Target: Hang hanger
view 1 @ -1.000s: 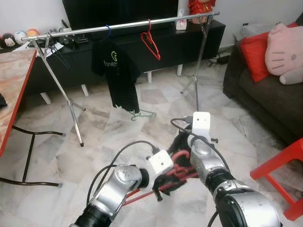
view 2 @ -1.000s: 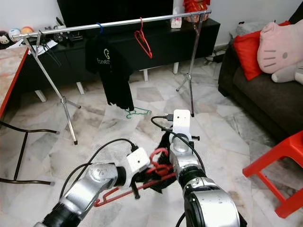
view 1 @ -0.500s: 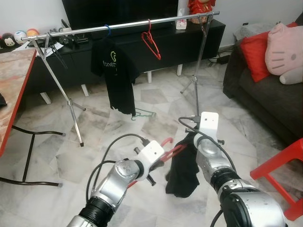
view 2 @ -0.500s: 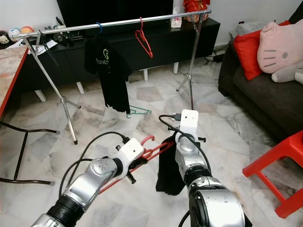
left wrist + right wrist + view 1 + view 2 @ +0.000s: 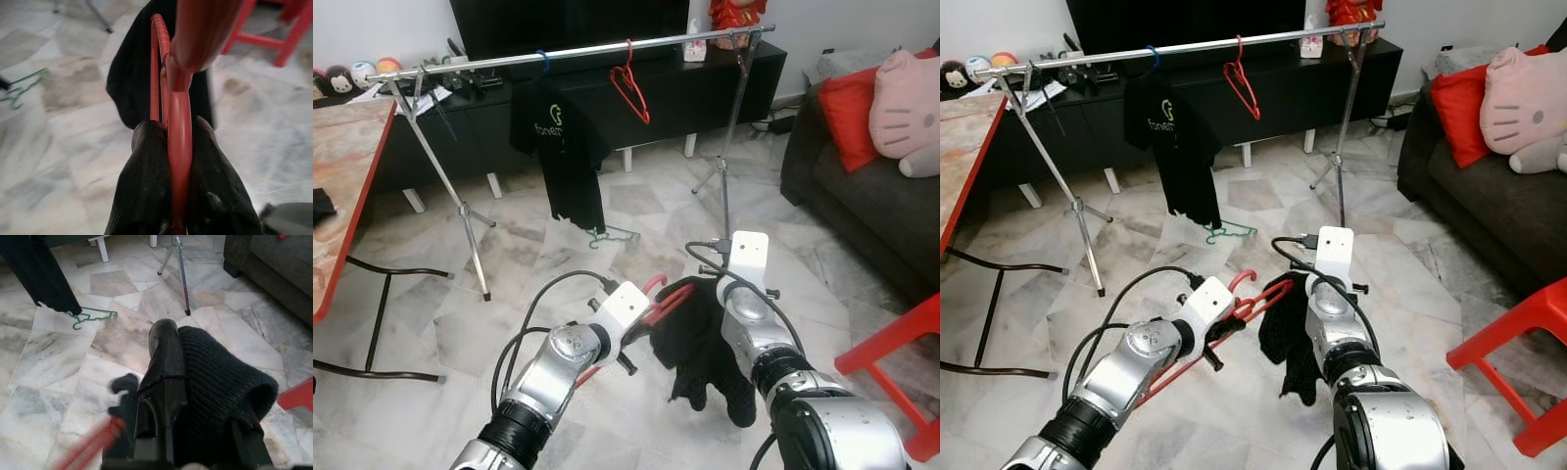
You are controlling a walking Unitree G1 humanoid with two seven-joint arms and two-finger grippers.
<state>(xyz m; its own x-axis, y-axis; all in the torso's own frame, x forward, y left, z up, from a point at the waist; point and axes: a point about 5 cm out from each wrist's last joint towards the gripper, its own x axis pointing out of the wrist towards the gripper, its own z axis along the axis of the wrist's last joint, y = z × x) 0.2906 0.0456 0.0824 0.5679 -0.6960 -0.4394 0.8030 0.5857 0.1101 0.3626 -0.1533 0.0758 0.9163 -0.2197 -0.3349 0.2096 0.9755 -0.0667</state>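
My left gripper [image 5: 178, 196] is shut on the neck of a red hanger [image 5: 658, 302], which I hold low over the marble floor with its hook pointing up. A black knitted garment [image 5: 705, 348] hangs from my right gripper and droops toward the floor. My right gripper [image 5: 183, 350] is shut on the garment's top fold; one black finger [image 5: 164, 362] shows and the other is under the cloth. Beyond, a silver rail [image 5: 578, 49] carries a black T-shirt [image 5: 563, 147] and another red hanger [image 5: 631, 88].
A green hanger [image 5: 607, 237] lies on the floor under the T-shirt. A dark sofa [image 5: 862, 196] with cushions stands at the right and a red stool [image 5: 901, 348] at the near right. A red-edged table [image 5: 342, 176] is at the left. A black TV cabinet [image 5: 685, 88] runs behind the rail.
Both grippers have stayed at the same height with the hanger and the garment. The garment, bunched between the wrists a second ago, now hangs down from my right gripper.
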